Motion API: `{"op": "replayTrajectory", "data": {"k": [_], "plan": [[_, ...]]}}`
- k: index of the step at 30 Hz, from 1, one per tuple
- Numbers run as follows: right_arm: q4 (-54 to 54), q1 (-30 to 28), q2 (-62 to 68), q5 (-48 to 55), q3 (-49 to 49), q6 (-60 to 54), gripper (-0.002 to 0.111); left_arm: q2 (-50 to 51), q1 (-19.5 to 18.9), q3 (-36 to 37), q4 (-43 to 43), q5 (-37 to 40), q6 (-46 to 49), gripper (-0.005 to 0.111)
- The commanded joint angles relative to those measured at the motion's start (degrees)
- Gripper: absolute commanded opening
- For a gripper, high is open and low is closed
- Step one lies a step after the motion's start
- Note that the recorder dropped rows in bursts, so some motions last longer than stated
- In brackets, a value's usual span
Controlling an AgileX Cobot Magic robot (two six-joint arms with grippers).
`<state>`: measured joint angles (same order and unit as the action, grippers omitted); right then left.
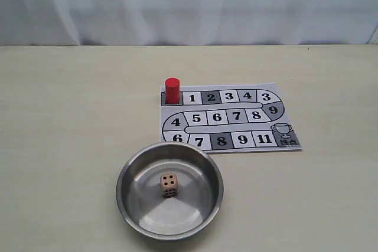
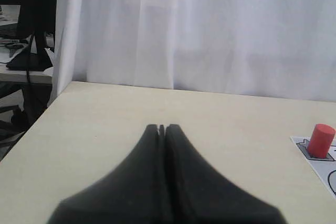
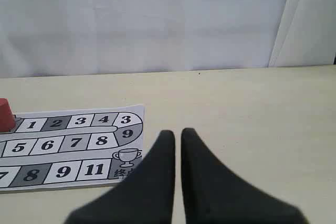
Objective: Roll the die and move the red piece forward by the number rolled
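Note:
The die (image 1: 169,185), a pale beige cube with four dots on top, lies in the middle of a round metal bowl (image 1: 121,196) near the table's front edge. The red piece (image 1: 172,90) stands upright on the grey start square at the far left corner of the paper game board (image 1: 236,115), beside square 1. It also shows in the left wrist view, red piece (image 2: 321,140), and at the edge of the right wrist view, red piece (image 3: 5,114). My left gripper (image 2: 161,127) is shut and empty, above bare table. My right gripper (image 3: 178,132) is shut with a thin slit, near the board's trophy corner (image 3: 126,157). Neither gripper appears in the exterior view.
The board's numbered track winds from the start square to a trophy square (image 1: 284,132) at its near right corner. The bowl's far rim overlaps the board's near edge. A white curtain (image 1: 189,4) hangs behind the table. A desk with dark equipment (image 2: 23,51) stands beyond the table's left edge.

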<state>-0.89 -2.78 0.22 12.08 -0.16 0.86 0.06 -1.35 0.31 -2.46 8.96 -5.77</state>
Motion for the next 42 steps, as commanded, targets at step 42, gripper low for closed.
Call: {"op": "replayTrajectory", "data": {"k": [42], "plan": [[18.03,-0.38,24.75,17.17,-42.41,-9.49,0.004,-0.06,-0.01,-0.31,-0.07,-0.74,0.01,0.0]]}}
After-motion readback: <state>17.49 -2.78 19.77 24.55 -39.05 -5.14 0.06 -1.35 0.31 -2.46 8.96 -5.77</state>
